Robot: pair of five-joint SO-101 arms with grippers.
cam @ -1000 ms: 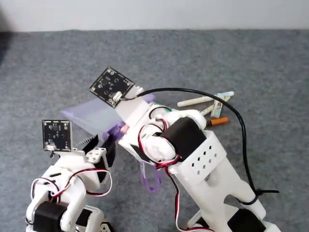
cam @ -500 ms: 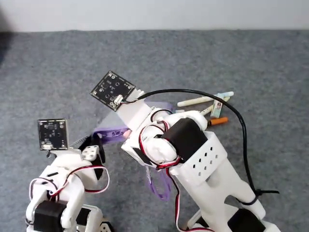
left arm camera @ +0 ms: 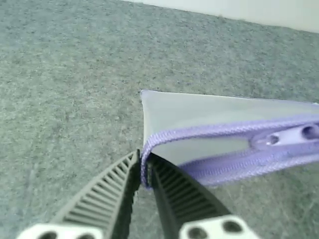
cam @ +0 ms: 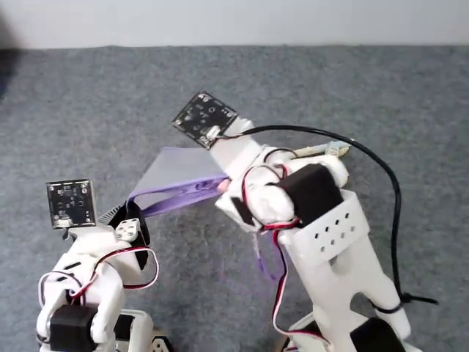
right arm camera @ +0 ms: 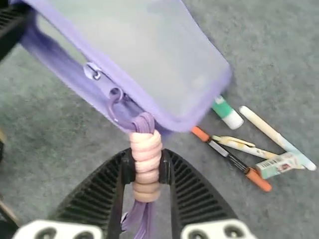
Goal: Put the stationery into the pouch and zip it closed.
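Tension is the new thing: the pouch point(cam: 183, 165) was partly hidden under the right arm a second ago and is now drawn out into a taut band between the two grippers, lifted off the grey table covering point(cam: 381, 95). In the high view the right arm has swung away to the side and the left arm has drawn back a little, so the gap between them has widened.

Left gripper point(left arm camera: 142, 162) is clamped narrow on the pouch's corner, right at the end of the purple zip edge. Right gripper point(right arm camera: 146, 157) is closed on the pink beaded pull point(right arm camera: 146, 147), which hangs by a purple loop from the zip slider point(right arm camera: 92, 71). A purple strap point(cam: 264, 260) dangles below the right arm.

None of the stationery is inside yet. The orange-tipped pen point(right arm camera: 232, 162), the long white pen point(right arm camera: 274, 137) and the green-capped stick point(right arm camera: 227, 112) lie together on the covering just beyond the pouch's far end.

So I'd say this pull is meant to run the slider and open the mouth, with the left arm anchoring. I cannot tell how far the zip is parted. Filling and closing are still to come.
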